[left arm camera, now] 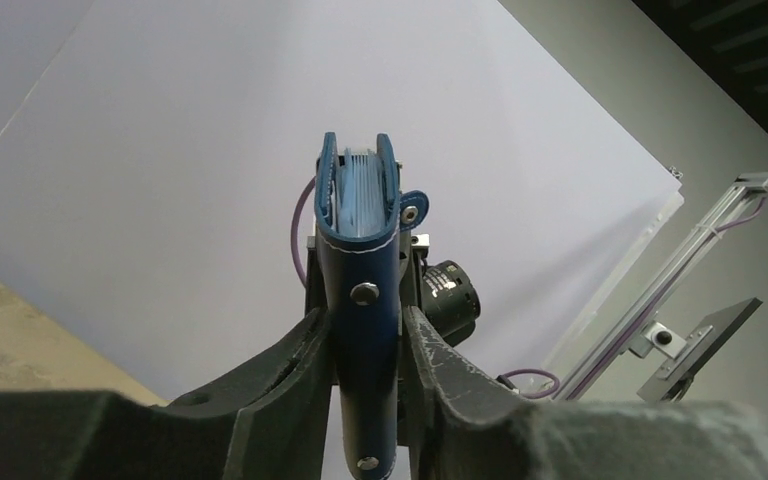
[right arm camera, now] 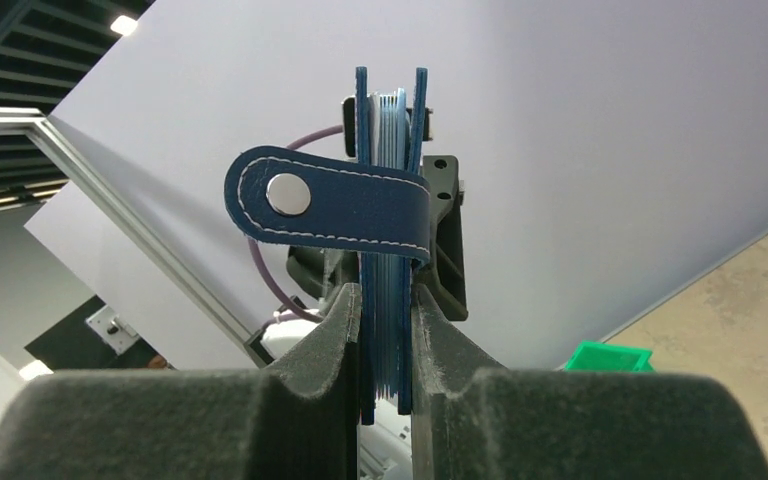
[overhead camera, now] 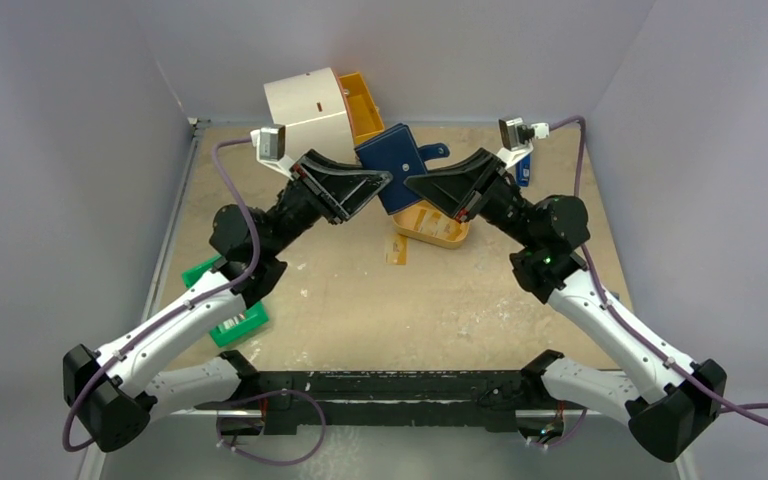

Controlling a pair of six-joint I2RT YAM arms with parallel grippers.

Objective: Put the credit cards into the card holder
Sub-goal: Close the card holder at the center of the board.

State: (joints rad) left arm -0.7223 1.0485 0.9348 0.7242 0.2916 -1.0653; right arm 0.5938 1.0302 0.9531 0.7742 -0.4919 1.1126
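While the left gripper and right gripper both clamp the dark navy folding card holder aloft, one thin tan credit card lies nearer, not yet pocketed.

green box half hidden under left arm; orange tray partly behind card holder.

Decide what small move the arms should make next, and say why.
Probably the right gripper should let go of the card holder, leaving the left gripper holding it. Both sets of fingers clamp it in the air, its snap tab hangs unfastened, and a credit card lies loose on the table.
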